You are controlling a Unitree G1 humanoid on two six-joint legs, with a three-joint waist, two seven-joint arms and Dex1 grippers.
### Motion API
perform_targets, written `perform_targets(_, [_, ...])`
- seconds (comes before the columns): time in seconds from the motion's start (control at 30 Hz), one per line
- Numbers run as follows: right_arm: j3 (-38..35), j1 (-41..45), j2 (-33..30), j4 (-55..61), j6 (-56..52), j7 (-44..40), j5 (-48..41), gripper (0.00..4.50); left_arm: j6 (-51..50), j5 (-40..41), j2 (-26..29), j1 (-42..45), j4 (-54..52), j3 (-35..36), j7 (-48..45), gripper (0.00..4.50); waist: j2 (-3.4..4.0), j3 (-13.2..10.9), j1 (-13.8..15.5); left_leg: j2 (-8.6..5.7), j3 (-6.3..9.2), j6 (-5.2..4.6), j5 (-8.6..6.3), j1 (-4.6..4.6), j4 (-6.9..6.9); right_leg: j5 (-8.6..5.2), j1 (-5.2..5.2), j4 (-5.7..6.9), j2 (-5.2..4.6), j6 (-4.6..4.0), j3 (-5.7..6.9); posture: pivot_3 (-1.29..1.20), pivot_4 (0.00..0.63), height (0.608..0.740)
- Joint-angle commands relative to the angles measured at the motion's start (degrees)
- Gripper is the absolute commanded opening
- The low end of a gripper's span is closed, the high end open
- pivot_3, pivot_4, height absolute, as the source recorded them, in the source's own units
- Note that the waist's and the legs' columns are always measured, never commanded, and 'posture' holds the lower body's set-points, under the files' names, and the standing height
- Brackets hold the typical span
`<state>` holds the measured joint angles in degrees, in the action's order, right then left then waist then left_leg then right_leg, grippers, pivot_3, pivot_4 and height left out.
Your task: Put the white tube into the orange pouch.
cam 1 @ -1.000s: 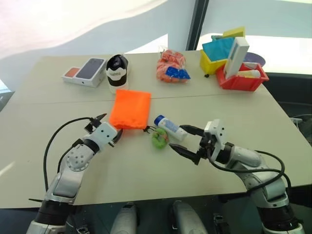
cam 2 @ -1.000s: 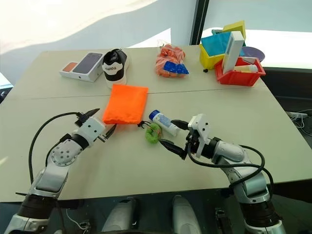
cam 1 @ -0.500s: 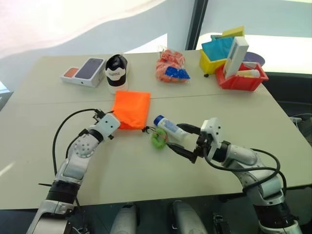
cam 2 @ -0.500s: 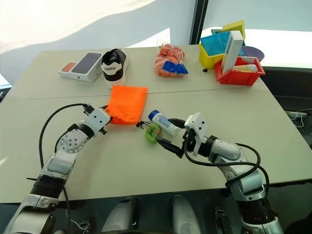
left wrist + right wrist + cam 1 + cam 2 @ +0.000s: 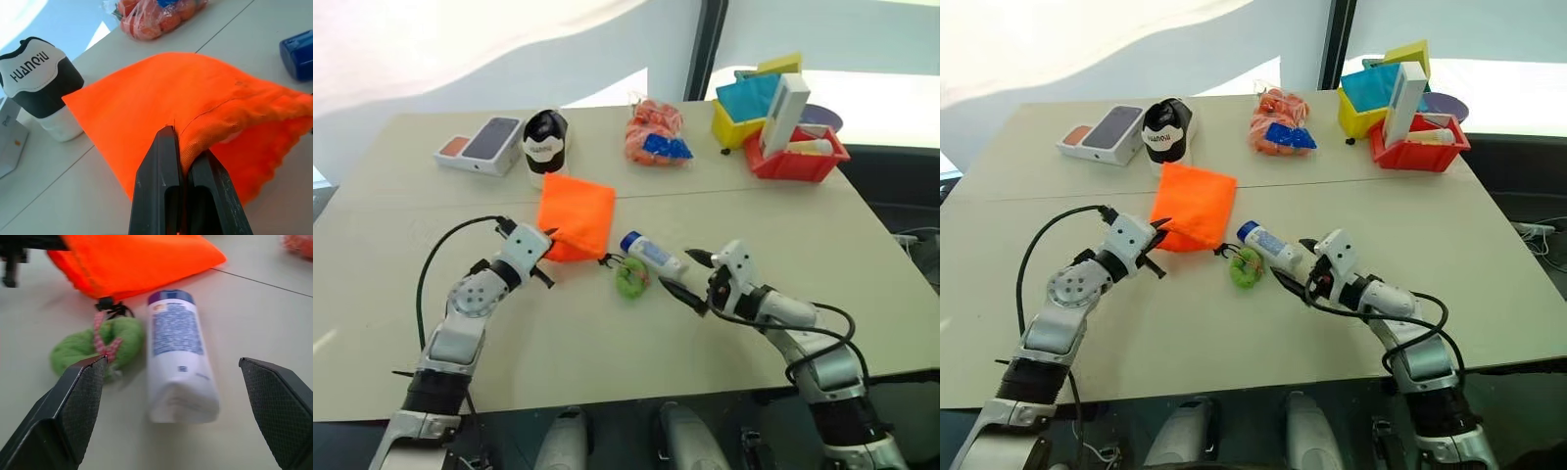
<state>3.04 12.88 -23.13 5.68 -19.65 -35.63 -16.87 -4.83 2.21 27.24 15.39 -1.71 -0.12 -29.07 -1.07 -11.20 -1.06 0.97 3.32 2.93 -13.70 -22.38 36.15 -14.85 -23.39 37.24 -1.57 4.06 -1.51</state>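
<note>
Beige table (image 5: 636, 343) carrying orange pouch (image 5: 576, 217) near centre, flat but for one near corner lifted off the surface, pinched between the pressed-together fingers of left gripper (image 5: 182, 164). Just right of pouch, white tube (image 5: 652, 255) lying flat, blue cap toward the pouch, crimped end toward right gripper (image 5: 684, 274); fingers (image 5: 80, 404) spread wide on either side of that crimped end, not touching, tube lined up with the gap. Green fuzzy loop (image 5: 631, 281) on black cord, just beside tube and near pouch mouth.
</note>
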Motion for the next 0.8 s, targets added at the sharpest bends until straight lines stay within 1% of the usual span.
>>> perform_targets(0.03, [-0.10,1.55,1.32,-1.99,2.05,0.84,1.11,4.50,-5.82,4.15,0.98,-1.62,-6.89,2.67,-1.52,0.05,0.00,0.00,0.06,0.00,0.00,0.00,0.00,0.00,0.00,0.00,0.00,0.00,0.00,0.00,0.00,0.00,0.150,0.740])
perform_targets(0.23, [0.28,3.67,4.06,-5.87,2.83,1.47,1.84,4.50,-14.67,8.02,1.63,-4.63,-14.13,4.00,-2.32,0.05,0.00,0.00,-0.02,-0.01,-0.01,0.00,0.00,-0.01,0.01,-0.01,0.00,-0.01,-0.01,0.01,-0.01,0.00,0.150,0.740])
perform_targets(0.4, [0.12,3.74,4.39,-6.64,2.54,0.87,1.98,4.50,-16.62,8.48,2.67,-6.07,-15.32,3.80,-2.78,0.05,0.00,0.00,0.04,-0.01,0.01,0.00,0.00,0.00,0.00,-0.01,0.00,0.00,0.00,-0.01,-0.01,0.00,0.150,0.740])
perform_targets(0.47, [0.18,3.74,4.50,-6.75,2.25,0.33,1.54,3.94,-16.76,8.49,2.69,-5.72,-14.99,3.61,-2.65,0.00,0.00,0.00,0.05,-0.01,0.00,0.00,0.00,0.00,0.00,-0.01,0.00,0.00,0.00,-0.01,-0.01,0.00,0.150,0.740])
perform_targets(0.5, [0.20,3.77,4.53,-6.72,2.12,0.10,1.40,3.59,-16.89,8.44,2.67,-5.41,-14.81,3.52,-2.59,0.00,0.00,0.00,0.06,-0.01,0.00,0.00,0.00,0.00,0.01,-0.01,0.00,0.00,0.00,-0.01,-0.01,0.00,0.150,0.740])
perform_targets(0.53, [0.21,3.80,4.55,-6.68,2.04,-0.06,1.33,3.08,-16.98,8.40,2.65,-5.21,-14.70,3.46,-2.54,0.00,0.00,0.00,0.06,-0.01,0.00,0.00,0.00,0.00,0.01,-0.01,0.00,0.00,0.00,-0.01,-0.01,0.00,0.150,0.740])
perform_targets(0.57, [0.24,3.80,4.55,-6.52,1.92,-0.12,1.37,2.69,-17.10,8.48,2.50,-5.03,-14.61,3.53,-2.39,0.00,0.00,0.00,0.07,-0.01,0.00,0.00,0.00,0.00,0.01,-0.01,0.00,0.00,0.00,-0.01,-0.01,0.00,0.150,0.740])
perform_targets(0.6, [0.30,3.77,4.51,-6.24,1.62,-0.40,1.23,2.04,-17.13,8.52,2.33,-4.93,-14.55,3.59,-2.22,0.00,0.00,0.00,0.07,-0.01,0.00,0.00,0.00,0.00,0.01,-0.01,0.00,0.00,0.00,-0.01,-0.01,0.00,0.150,0.740])
perform_targets(0.63, [0.37,3.69,4.50,-5.89,1.35,-0.60,1.08,1.65,-17.15,8.55,2.17,-4.79,-14.42,3.67,-2.02,0.00,0.00,0.00,0.07,-0.01,0.00,0.00,0.00,0.00,0.01,-0.01,0.00,0.00,0.00,-0.01,-0.01,0.00,0.150,0.740])
perform_targets(0.8, [0.21,3.17,4.19,-4.41,1.65,-0.96,1.03,1.65,-17.42,9.12,1.86,-4.62,-14.07,3.81,-1.57,0.00,0.00,0.00,0.03,-0.01,0.00,0.00,0.00,0.00,0.00,-0.01,0.00,0.00,0.00,-0.01,-0.01,0.00,0.150,0.740])
